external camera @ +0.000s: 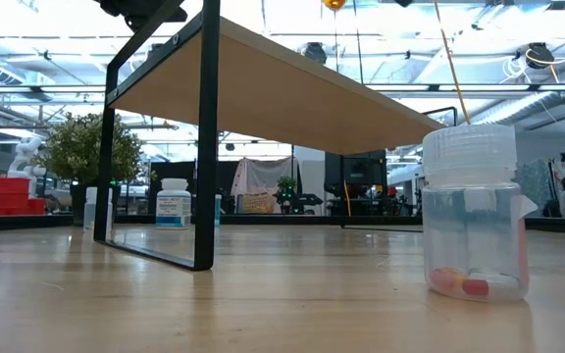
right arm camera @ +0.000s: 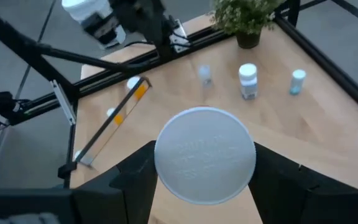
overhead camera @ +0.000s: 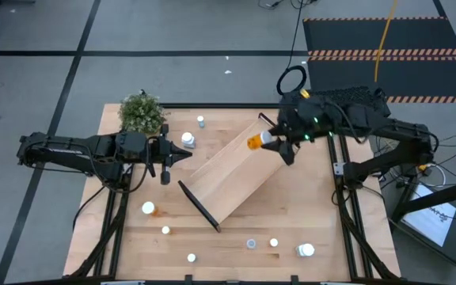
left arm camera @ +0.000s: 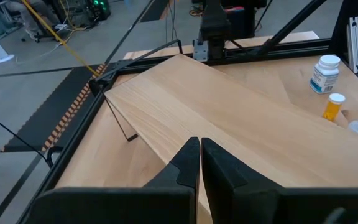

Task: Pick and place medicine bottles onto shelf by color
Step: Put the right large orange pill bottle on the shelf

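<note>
Right gripper (overhead camera: 274, 142) clamps an orange bottle (overhead camera: 255, 142) above the shelf (overhead camera: 232, 178), at its far end. Risk: released from this height, the bottle may topple and roll off the board. Left gripper (overhead camera: 167, 156) waits with fingers pressed together, holding nothing, near the plant (overhead camera: 142, 113). From the wrist, the white cap (right arm camera: 205, 155) hides the landing spot.

Bright even overhead light, soft shadows, blurred wrist foregrounds
</note>
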`<state>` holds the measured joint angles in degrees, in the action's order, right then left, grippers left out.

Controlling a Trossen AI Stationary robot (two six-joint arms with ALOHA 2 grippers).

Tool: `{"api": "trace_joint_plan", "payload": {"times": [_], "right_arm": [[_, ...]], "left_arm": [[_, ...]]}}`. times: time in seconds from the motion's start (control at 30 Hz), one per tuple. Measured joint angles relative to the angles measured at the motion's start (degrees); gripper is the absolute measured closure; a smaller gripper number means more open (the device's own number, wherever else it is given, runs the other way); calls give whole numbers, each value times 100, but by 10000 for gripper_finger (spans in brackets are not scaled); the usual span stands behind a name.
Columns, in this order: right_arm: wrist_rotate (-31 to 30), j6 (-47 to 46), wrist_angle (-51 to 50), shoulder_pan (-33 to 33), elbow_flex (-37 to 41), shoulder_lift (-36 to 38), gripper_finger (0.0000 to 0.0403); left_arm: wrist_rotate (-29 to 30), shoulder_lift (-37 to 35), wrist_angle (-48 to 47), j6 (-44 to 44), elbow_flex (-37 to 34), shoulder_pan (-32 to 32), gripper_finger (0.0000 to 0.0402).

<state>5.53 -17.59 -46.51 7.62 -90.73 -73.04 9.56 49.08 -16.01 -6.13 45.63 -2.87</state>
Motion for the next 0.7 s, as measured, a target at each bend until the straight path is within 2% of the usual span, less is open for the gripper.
{"api": "trace_joint_plan", "payload": {"times": [0.1, 0.37, 0.53, 0.7], "right_arm": [[198, 253, -443, 338, -742, -492, 189], [198, 690, -1494, 974, -2324, -1597, 189], [192, 740, -1793, 1192, -2768, -1932, 189], [120, 740, -1966, 1361, -2816, -1973, 188]], "left_arm": [[2, 0, 0, 0, 0, 0, 382], [0, 0, -1, 26, 1, 2, 382], [0, 0, -15, 28, 1, 1, 382], [0, 0, -22, -81, 0, 1, 382]]}}
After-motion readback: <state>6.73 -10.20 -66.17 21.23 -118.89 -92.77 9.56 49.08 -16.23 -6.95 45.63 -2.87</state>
